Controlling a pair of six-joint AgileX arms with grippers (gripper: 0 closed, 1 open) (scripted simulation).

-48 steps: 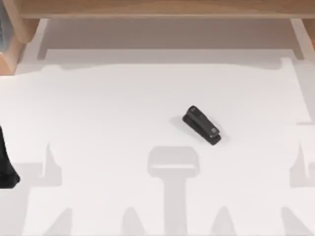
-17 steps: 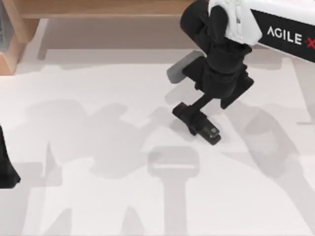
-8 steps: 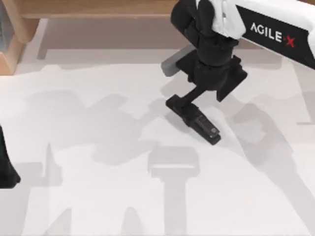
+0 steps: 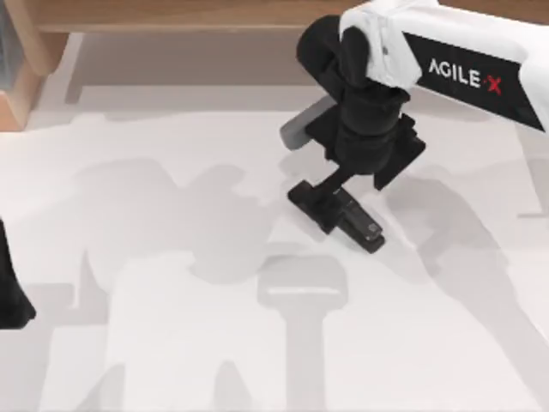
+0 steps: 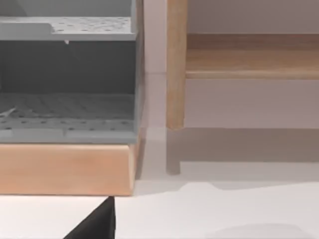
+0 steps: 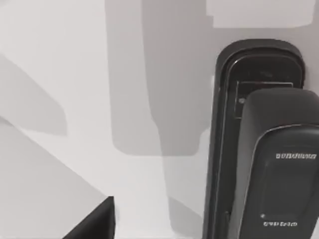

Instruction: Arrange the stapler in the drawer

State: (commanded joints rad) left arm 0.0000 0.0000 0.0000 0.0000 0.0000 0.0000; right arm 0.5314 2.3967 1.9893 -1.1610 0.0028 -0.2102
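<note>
Right of table centre, the stapler [image 4: 356, 221] lies diagonally, long axis from upper-left to lower-right. The right gripper [image 4: 319, 199] sits at its upper-left end; grip state cannot be told. Left arm parked.

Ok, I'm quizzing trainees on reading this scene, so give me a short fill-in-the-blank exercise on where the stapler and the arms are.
1. The stapler lies on the white ____.
2. The arm reaching down at the stapler's end is the ____ arm, its right gripper low at the stapler.
3. In the top view the left arm sits parked at the table's ____ edge.
4. The stapler's colour is ____.

Missing words: table; right; left; black
</note>
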